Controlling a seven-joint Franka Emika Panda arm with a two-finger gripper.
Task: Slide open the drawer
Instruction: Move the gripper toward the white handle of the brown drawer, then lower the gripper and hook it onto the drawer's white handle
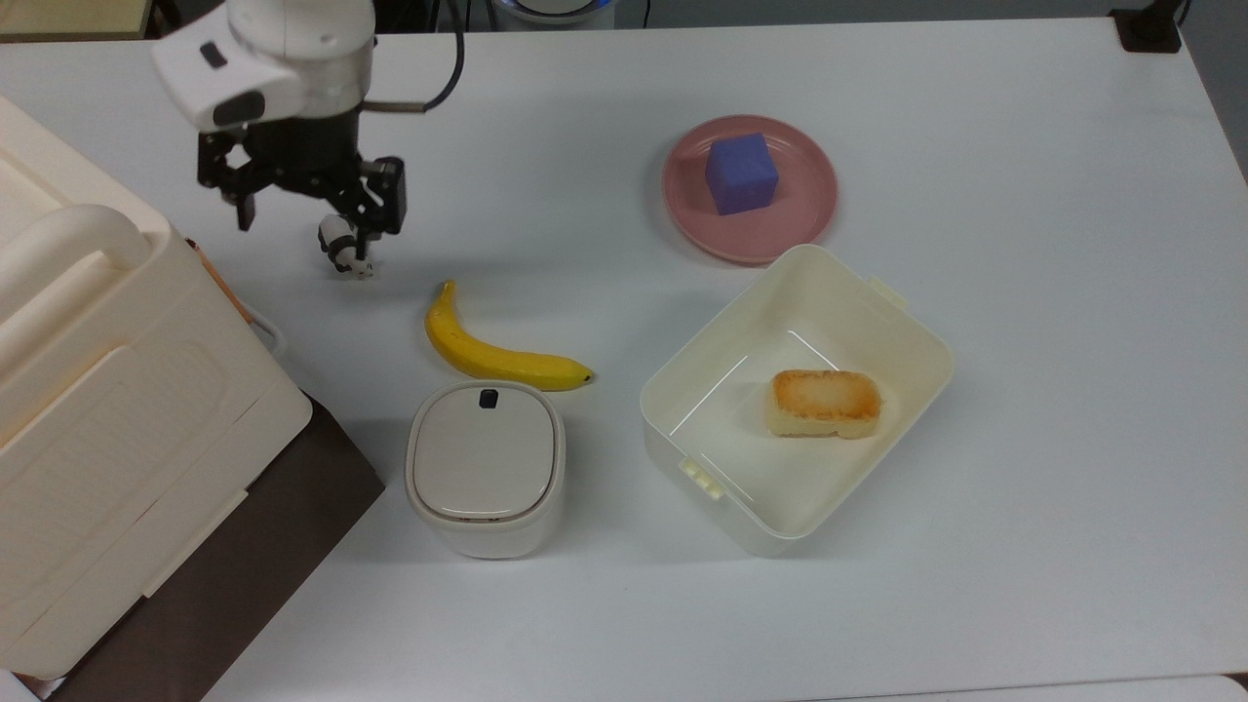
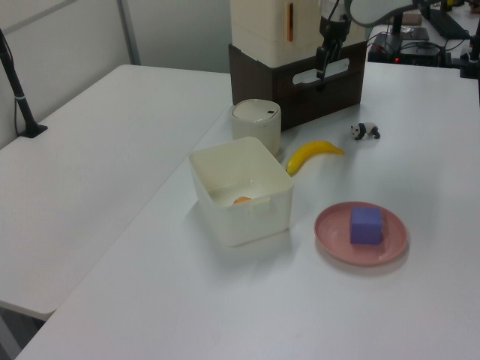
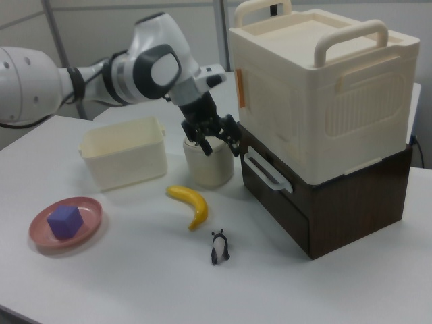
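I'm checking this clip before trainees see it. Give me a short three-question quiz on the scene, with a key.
1. True or false: the drawer is closed.
2. What sits on the pink plate? A) banana B) blue cube C) panda figure
3. Fill in: in the right view, the gripper hangs with its fingers ____ near the white handle.

Key:
1. True; its dark front lies flush with the cabinet.
2. B, the blue cube. The banana and panda figure lie on the table.
3. Open; they hold nothing.
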